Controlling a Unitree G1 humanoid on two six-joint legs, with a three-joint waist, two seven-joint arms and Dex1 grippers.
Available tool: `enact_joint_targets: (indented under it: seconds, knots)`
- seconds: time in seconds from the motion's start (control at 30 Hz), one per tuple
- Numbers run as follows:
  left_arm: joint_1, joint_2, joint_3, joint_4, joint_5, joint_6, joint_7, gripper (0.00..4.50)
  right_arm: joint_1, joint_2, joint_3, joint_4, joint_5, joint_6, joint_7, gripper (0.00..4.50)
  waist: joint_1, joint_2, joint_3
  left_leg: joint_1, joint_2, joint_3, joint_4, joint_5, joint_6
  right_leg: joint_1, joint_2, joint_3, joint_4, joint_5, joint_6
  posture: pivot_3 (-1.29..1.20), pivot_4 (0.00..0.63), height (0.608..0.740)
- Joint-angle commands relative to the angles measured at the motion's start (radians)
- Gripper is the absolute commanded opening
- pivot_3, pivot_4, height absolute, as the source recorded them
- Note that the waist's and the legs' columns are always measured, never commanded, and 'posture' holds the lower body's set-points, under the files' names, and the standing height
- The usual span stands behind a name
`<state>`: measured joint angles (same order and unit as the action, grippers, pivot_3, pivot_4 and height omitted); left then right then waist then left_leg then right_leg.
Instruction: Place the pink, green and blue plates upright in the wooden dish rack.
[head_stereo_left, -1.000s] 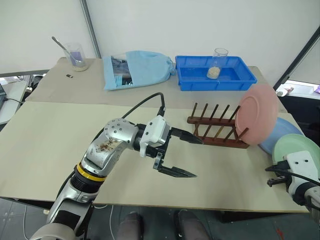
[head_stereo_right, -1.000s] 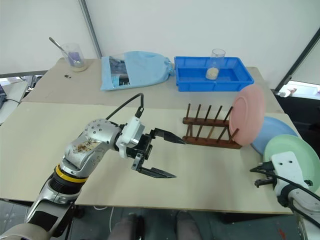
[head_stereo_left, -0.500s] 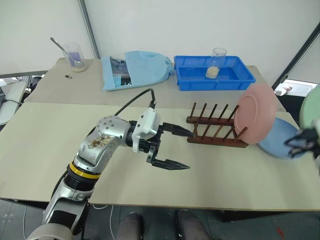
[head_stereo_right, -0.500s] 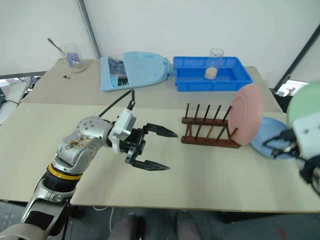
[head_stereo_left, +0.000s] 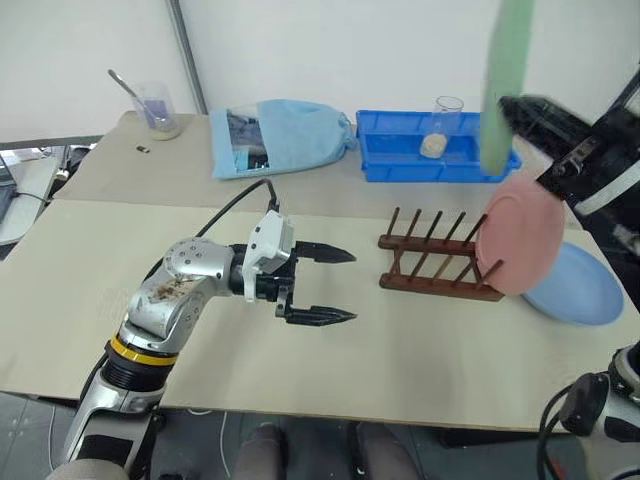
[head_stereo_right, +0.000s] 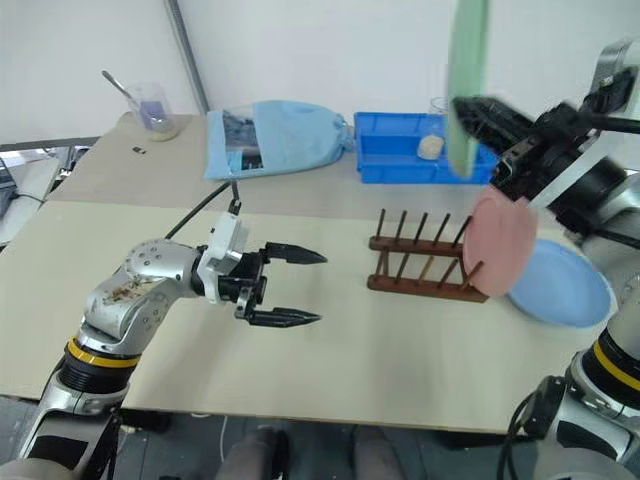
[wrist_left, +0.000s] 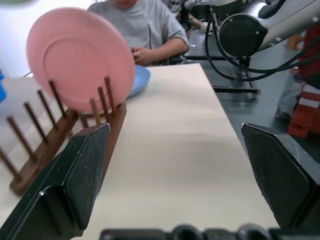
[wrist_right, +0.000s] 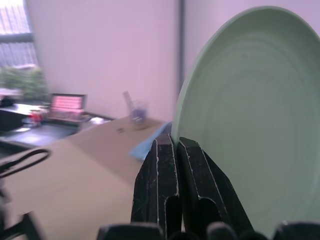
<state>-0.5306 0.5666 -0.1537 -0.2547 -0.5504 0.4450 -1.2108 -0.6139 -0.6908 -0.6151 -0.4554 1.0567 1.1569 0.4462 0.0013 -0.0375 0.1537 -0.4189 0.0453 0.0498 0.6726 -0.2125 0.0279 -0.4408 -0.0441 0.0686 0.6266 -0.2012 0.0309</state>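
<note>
Right gripper raised high above the far right of the table, clamped on the rim of the green plate; plate held on edge, seen nearly edge-on from the head views, up above the blue tray and the rack. In the right wrist view, the two black fingers pressed together on the plate's near rim, its pale green face rising beside them. Left gripper hanging over the middle of the table with jaws spread wide, holding nothing, pointed toward the wooden rack and well apart from it. Pink plate standing upright at the right end of the rack, leaning between the last pegs; same plate seen face-on in the left wrist view, propped among the pegs of the rack. Blue plate lying flat on the table just right of the rack, partly behind the pink one. On the back table: a light blue cloth bag, a glass with a spoon at the far left, and a small glass jar standing in the blue tray. A person in a grey shirt seated beyond the table's end in the left wrist view.
</note>
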Motion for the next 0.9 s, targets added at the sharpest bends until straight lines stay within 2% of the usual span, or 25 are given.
enact_joint_targets:
  seconds: [0.03, 0.23, 0.5, 0.67, 0.9]
  knots:
    - [0.0, 0.006, 0.015, -0.048, -0.01, -0.002, 0.011, 4.5, 0.034, -0.039, -0.081, 0.048, 0.151, 0.047, -0.036, 0.03, -0.001, 0.0, 0.0, -0.001, -0.001, 0.0, 0.001, 0.0, 0.0, 0.0, -0.001, 0.001, -0.001, 0.0, 0.0, 0.0, 0.15, 0.719]
    - [-0.002, 0.002, -0.002, -0.048, 0.0, -0.011, 0.016, 4.5, 0.076, -0.081, -0.084, 0.142, 0.304, 0.05, -0.104, 0.03, -0.015, 0.0, 0.0, -0.001, -0.001, 0.001, 0.004, 0.0, 0.0, 0.0, 0.001, 0.001, -0.001, -0.002, 0.007, 0.0, 0.15, 0.719]
    - [-0.01, 0.0, -0.01, -0.048, -0.004, -0.012, 0.012, 4.5, 0.16, -0.13, -0.058, 0.178, 0.434, 0.029, -0.146, 0.03, -0.019, 0.0, 0.0, 0.0, 0.0, 0.001, 0.003, 0.0, 0.0, 0.0, 0.002, 0.001, 0.001, -0.003, 0.006, 0.0, 0.15, 0.719]
    - [-0.013, 0.002, -0.009, -0.048, -0.004, -0.012, 0.01, 4.5, 0.178, -0.137, -0.035, 0.188, 0.476, 0.006, -0.166, 0.03, -0.018, 0.0, 0.0, -0.001, 0.0, 0.001, 0.003, 0.0, 0.0, 0.0, 0.002, 0.002, 0.0, -0.003, 0.006, 0.0, 0.15, 0.719]
    - [-0.017, -0.006, 0.008, -0.057, -0.038, 0.016, 0.023, 4.5, 0.195, -0.148, 0.005, 0.227, 0.429, -0.031, -0.155, 0.03, -0.018, 0.0, 0.0, -0.001, 0.0, 0.001, 0.003, 0.0, 0.0, 0.0, 0.002, 0.002, 0.0, -0.003, 0.006, 0.0, 0.15, 0.719]
